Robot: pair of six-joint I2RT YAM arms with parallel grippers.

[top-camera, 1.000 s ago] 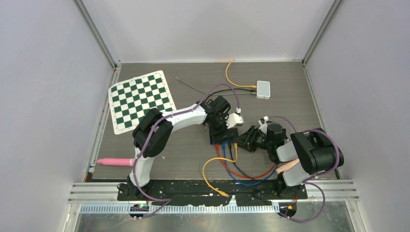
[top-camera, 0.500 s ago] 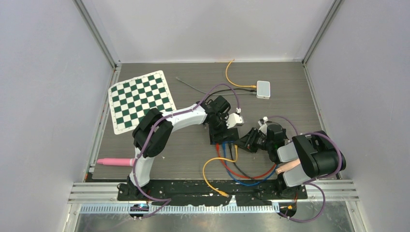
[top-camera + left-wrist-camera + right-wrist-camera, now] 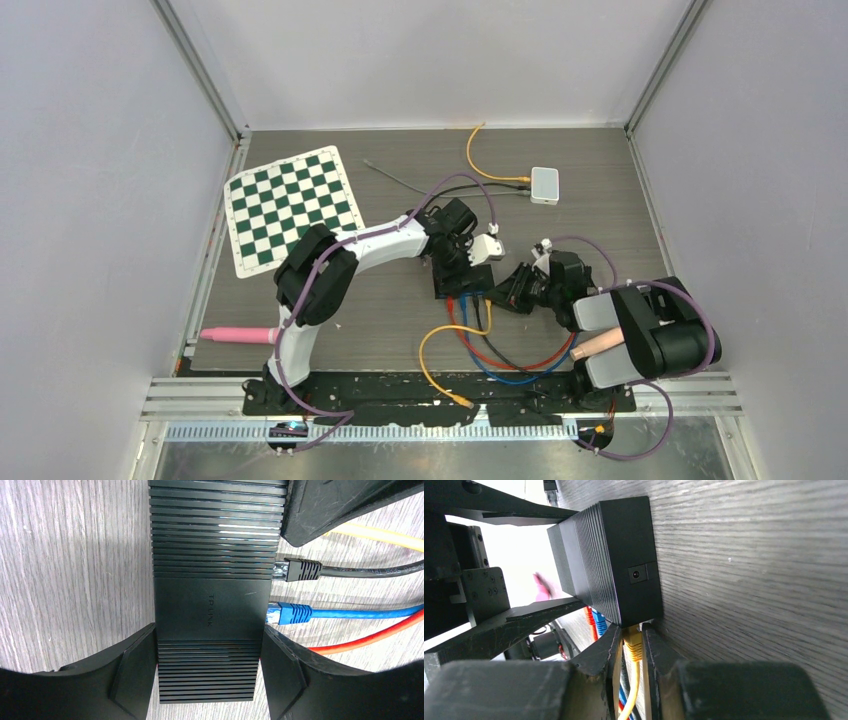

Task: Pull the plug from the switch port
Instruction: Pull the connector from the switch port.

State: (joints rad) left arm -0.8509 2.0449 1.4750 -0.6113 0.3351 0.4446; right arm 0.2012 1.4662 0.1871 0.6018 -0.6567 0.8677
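Observation:
The black switch [image 3: 462, 279] lies mid-table, with black [image 3: 300, 570], blue [image 3: 292, 614] and red [image 3: 588, 616] plugs in its near side. My left gripper [image 3: 207, 675] is shut on the switch [image 3: 210, 605], one finger on each long side. My right gripper [image 3: 631, 640] is shut on the yellow plug [image 3: 633, 645], which sits in the end port of the switch [image 3: 619, 570]. Its fingers [image 3: 656, 650] press both sides of the plug. In the top view the right gripper [image 3: 503, 290] sits at the switch's right near corner. The yellow cable [image 3: 430, 350] loops toward the near edge.
Red, blue and black cables [image 3: 500, 360] curl between the switch and the arm bases. A small white box [image 3: 544, 185] with an orange and a black cable stands at the back right. A checkerboard [image 3: 290, 208] lies back left. A pink object [image 3: 238, 335] lies near left.
My right arm's elbow has swung right and toward the near edge, and its wrist has edged slightly toward the switch. The left arm and the switch have not moved.

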